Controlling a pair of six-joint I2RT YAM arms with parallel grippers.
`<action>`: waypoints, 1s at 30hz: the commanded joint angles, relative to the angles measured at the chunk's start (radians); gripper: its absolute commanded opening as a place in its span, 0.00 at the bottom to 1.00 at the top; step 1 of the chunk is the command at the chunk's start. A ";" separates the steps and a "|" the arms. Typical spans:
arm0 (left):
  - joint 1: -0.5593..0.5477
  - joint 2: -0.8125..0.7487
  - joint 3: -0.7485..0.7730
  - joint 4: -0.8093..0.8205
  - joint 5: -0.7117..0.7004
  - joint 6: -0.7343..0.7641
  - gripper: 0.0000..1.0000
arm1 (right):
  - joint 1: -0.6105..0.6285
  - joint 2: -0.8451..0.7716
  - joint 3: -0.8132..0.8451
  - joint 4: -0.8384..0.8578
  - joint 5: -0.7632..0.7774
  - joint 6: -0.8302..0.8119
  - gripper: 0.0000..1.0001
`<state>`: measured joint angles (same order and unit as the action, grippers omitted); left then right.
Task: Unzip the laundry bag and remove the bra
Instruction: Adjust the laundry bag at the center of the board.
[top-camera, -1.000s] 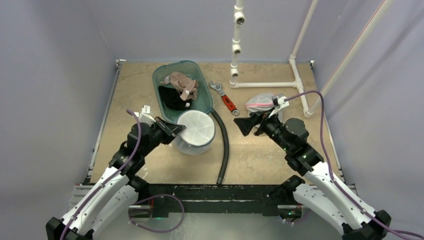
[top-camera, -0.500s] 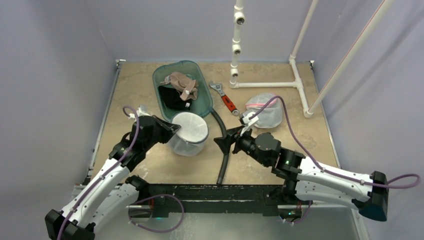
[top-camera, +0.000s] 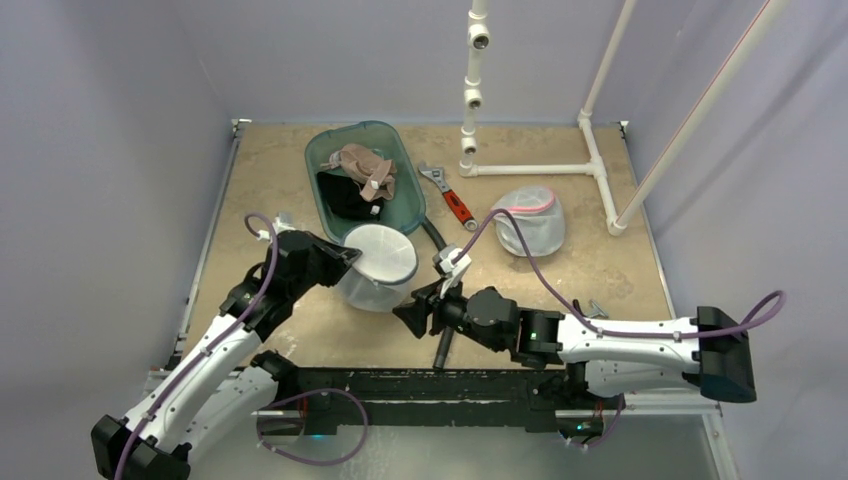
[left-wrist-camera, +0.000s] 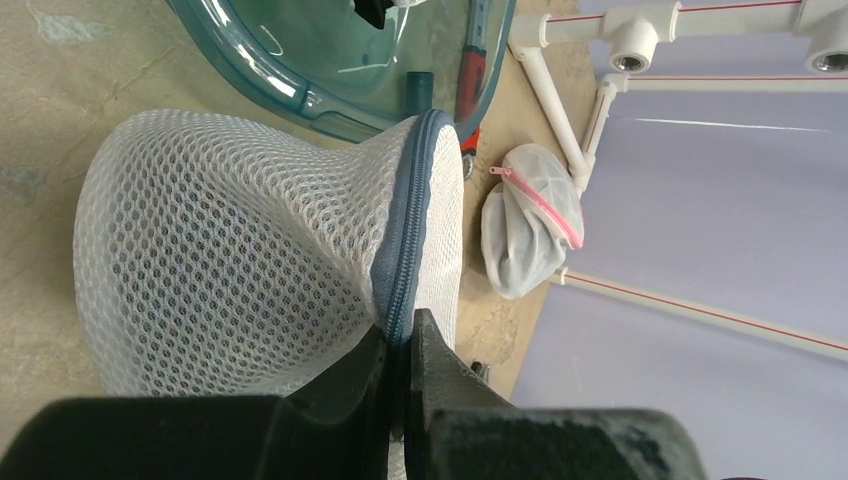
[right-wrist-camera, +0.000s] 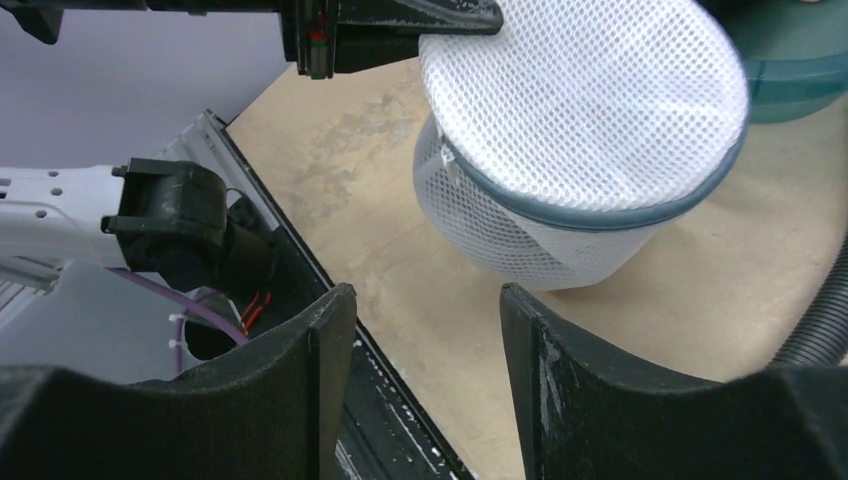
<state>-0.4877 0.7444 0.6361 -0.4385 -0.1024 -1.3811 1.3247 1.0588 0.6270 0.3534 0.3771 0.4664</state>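
Observation:
A white mesh laundry bag (top-camera: 380, 268) with a grey-blue zipper round its top rim stands left of centre. It also shows in the left wrist view (left-wrist-camera: 230, 250) and the right wrist view (right-wrist-camera: 585, 110). My left gripper (top-camera: 350, 256) is shut on the bag's zipper rim (left-wrist-camera: 402, 345). My right gripper (top-camera: 407, 316) is open and empty, well above the table, just right of and in front of the bag (right-wrist-camera: 425, 300). A small silver zipper pull (right-wrist-camera: 452, 172) hangs on the bag's side. The bra is not visible inside the bag.
A teal tub (top-camera: 410, 205) with beige and black garments sits behind the bag. A black hose (top-camera: 452, 285) runs past my right gripper. A red-handled wrench (top-camera: 452, 200), a second mesh bag with pink zipper (top-camera: 530, 218) and a white pipe frame (top-camera: 530, 169) are further back.
My right arm has swung from the back right by the pink-zipper bag down to the front centre, close to the white bag. My left gripper still grips the rim, drawn back slightly.

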 joint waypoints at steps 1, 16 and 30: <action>-0.002 -0.004 0.047 0.079 0.029 -0.038 0.00 | 0.011 0.046 0.054 0.069 0.038 0.061 0.59; -0.002 -0.007 -0.008 0.091 0.036 -0.046 0.00 | 0.011 0.109 0.067 0.078 0.153 0.116 0.64; -0.003 -0.014 -0.046 0.075 0.055 -0.018 0.00 | 0.011 0.122 0.132 -0.020 0.222 -0.192 0.76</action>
<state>-0.4877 0.7269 0.6037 -0.4126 -0.0765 -1.4174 1.3304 1.1461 0.6853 0.3374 0.5667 0.3908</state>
